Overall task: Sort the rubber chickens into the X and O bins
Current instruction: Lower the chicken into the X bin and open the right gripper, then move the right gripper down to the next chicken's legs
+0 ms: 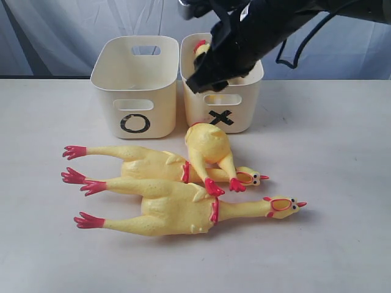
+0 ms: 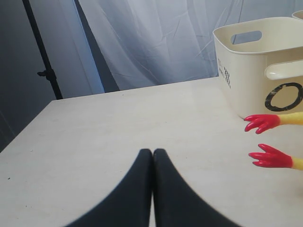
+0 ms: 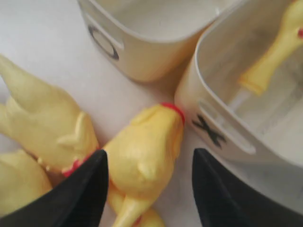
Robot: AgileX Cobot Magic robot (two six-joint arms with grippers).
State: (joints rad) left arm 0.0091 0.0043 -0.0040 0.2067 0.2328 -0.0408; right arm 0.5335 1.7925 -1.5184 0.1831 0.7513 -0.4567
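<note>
right fingers [image 3: 80,189] half open, empty, small chicken [image 3: 142,156] on the bench [image 3: 38,38] below between them (second chicken [image 3: 272,52] is already in the X bin [image 3: 227,142] just beside). left fingers [image 2: 142,189] pressed shut, nothing in them.

Your right gripper [image 1: 211,76] hangs over X bin [image 1: 235,116]. Chicken in bin [image 1: 200,50] peeks out beside gripper. O bin [image 1: 135,91] sits off gripper's left side, close beside X bin. Small chicken [image 1: 208,146] stands below gripper, head down, right against X bin front. Farther below gripper: far big chicken [image 1: 149,163] and near big chicken [image 1: 174,210] lie flat on table [image 1: 342,183], side by side.
</note>
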